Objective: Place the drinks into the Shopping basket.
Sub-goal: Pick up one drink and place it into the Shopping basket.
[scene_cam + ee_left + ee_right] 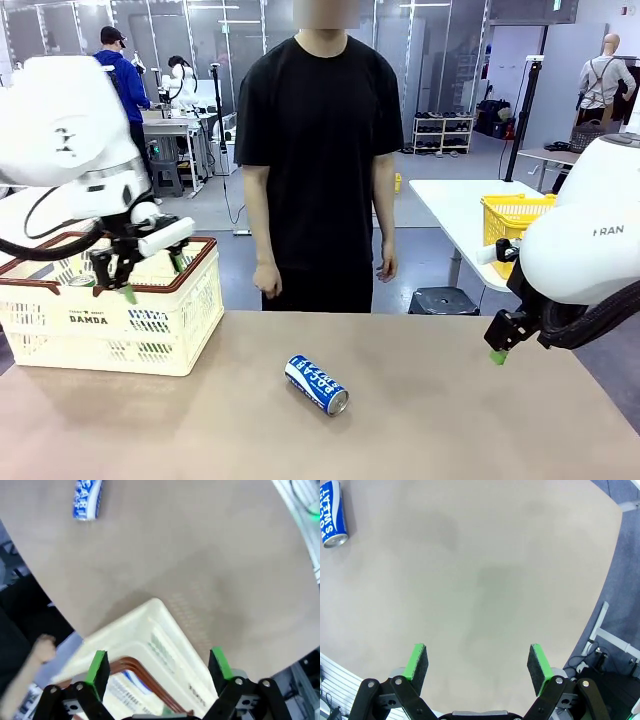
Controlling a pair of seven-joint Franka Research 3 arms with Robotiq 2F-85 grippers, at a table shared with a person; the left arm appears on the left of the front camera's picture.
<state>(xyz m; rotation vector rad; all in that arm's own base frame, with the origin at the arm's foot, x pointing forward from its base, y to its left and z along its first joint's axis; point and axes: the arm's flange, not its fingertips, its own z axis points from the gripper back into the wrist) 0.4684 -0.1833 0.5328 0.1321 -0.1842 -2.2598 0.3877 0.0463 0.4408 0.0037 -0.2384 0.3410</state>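
Blue can [316,384] lies on its side mid-bench [450,420], well clear of the Shopping basket [110,310] at our left. Nothing touches it.

Left gripper [128,268] hangs over the basket's rim, jaws spread wide, nothing between the green pads [97,666]. In the front view we make out something green just inside the basket's near-left wall; possibly the other can, but too hidden to call.

Right gripper [477,666] hovers above bare bench at our right, jaws wide and empty, the blue can far off at the frame's corner.

We judge the job partway at best: the blue can remains to be picked and carried over. The person [320,150] stands behind the bench, hands down.
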